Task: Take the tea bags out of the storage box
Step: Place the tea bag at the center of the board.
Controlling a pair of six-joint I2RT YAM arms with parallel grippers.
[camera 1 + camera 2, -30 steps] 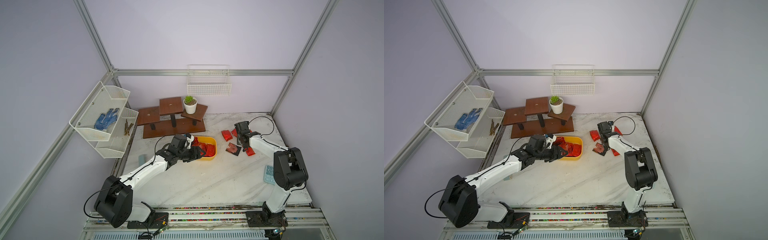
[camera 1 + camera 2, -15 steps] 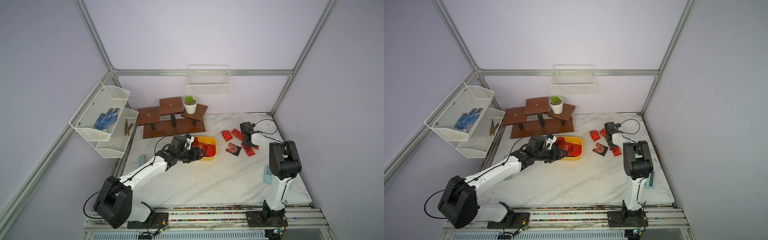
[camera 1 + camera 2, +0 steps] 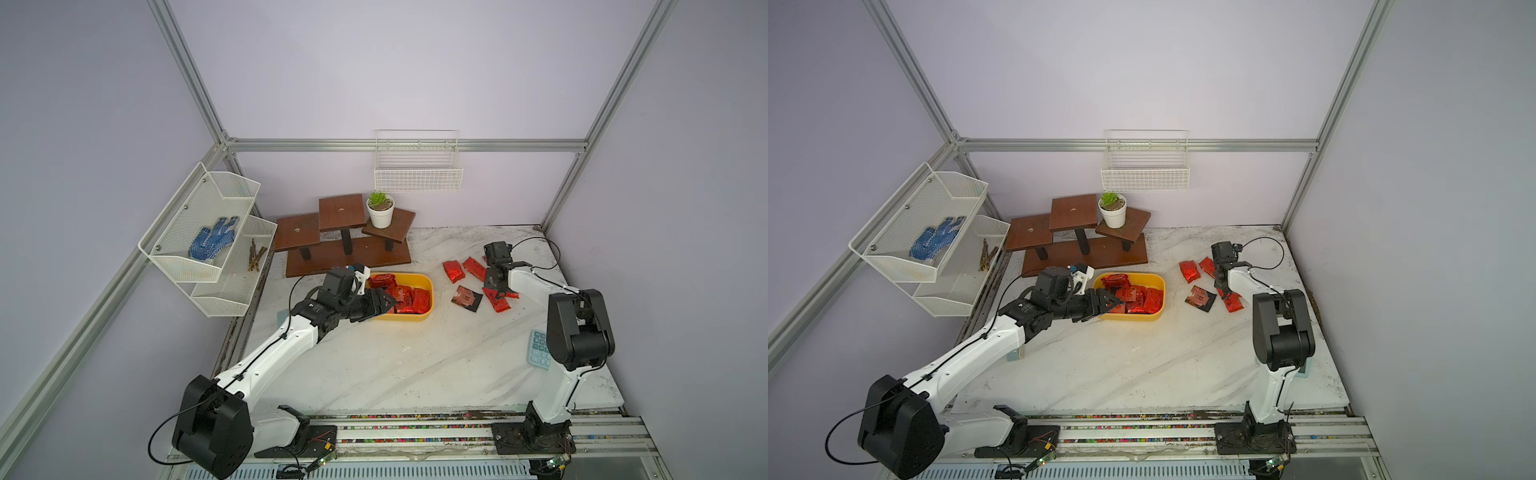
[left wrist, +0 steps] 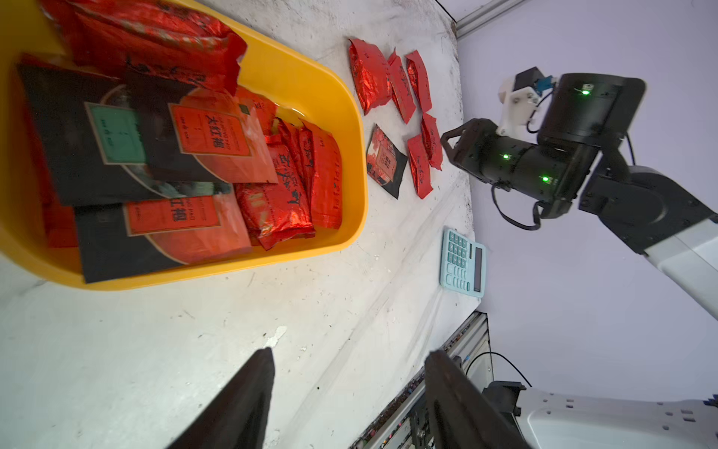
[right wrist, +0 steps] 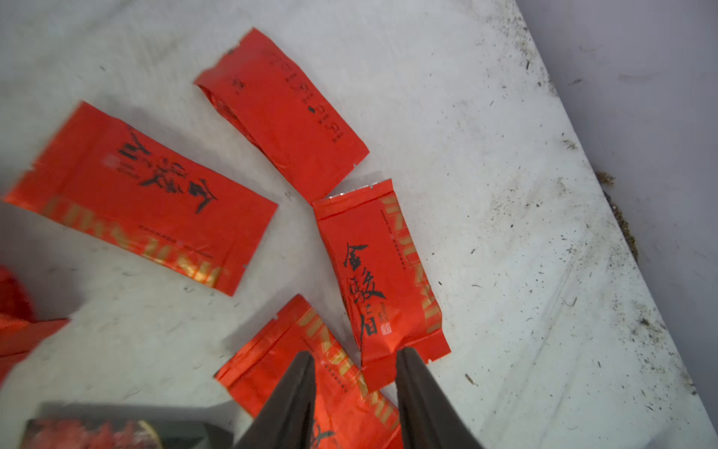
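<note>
Yellow plastic walls of the storage box (image 3: 405, 318) hold most of the tea bags (image 3: 409, 299) in one overlapping heap. That is probably why the left gripper (image 4: 349, 352) is at the box's near end with jaws spread and empty, though now backing up and away. Several red pouches (image 3: 453, 271) and one black sachet (image 3: 467, 298) lie spread on the table (image 3: 395, 365) well clear of the box. The right gripper (image 5: 355, 352) hovers over them, jaws parted and holding nothing, likely at the drop spot.
</note>
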